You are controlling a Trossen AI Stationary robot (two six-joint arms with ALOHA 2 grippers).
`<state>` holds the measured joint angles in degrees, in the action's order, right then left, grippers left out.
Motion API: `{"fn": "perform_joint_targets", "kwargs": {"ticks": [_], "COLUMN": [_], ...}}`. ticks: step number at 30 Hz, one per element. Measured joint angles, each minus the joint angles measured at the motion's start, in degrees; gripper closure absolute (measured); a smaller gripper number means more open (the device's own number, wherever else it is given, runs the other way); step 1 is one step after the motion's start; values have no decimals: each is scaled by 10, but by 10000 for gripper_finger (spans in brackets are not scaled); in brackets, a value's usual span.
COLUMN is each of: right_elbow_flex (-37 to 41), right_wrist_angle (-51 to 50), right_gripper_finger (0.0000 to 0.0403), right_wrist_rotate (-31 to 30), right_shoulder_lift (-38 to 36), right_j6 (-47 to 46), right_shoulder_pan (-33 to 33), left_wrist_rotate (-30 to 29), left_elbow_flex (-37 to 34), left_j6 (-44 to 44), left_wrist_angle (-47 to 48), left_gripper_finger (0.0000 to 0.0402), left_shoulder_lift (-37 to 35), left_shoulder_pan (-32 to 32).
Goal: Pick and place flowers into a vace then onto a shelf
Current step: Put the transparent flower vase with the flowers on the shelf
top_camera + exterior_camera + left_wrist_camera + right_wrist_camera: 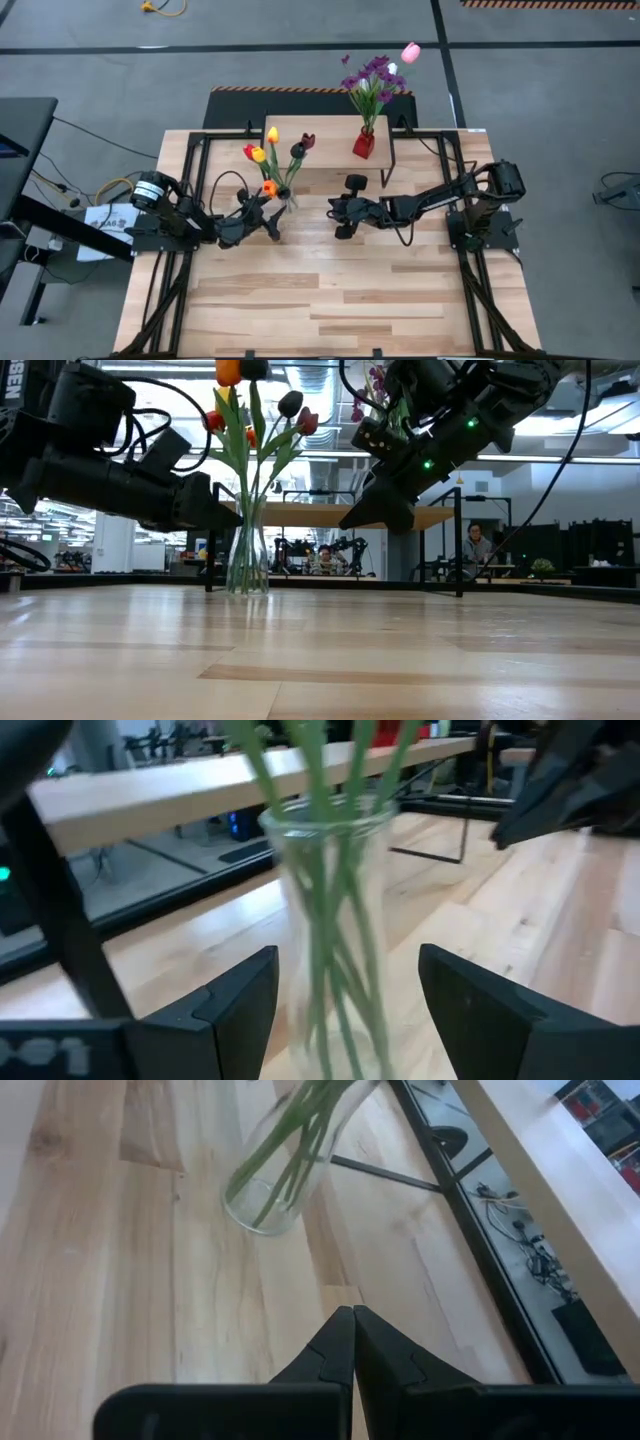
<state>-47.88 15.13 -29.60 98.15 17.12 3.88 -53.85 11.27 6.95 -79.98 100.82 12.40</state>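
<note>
Pale wooden table [330,300] carries it all: the left gripper [345,1005] stands with jaws spread on either side of the clear glass vase [335,920] of flowers [272,160], not touching it, just before the shelf [325,135], while the right gripper [352,1342], jaws closed and empty, hovers nearby to the right.
</note>
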Motion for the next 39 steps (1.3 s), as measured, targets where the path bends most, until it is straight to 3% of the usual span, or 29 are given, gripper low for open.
{"fn": "perform_joint_targets", "kwargs": {"ticks": [7, 23, 39], "right_elbow_flex": [0, 0, 0], "right_wrist_angle": [-2, -5, -1], "right_gripper_finger": [403, 403, 403], "right_wrist_rotate": [12, 13, 26], "right_shoulder_lift": [0, 0, 0], "right_j6": [-1, -2, -1], "right_shoulder_pan": [1, 1, 1], "left_wrist_rotate": [27, 100, 121], "left_elbow_flex": [1, 3, 33], "left_j6": [-58, -43, -67], "left_wrist_angle": [-35, -35, -13], "left_gripper_finger": [168, 168, 168], "left_shoulder_lift": [0, 0, 0], "left_shoulder_pan": [-6, -71, -87]}}
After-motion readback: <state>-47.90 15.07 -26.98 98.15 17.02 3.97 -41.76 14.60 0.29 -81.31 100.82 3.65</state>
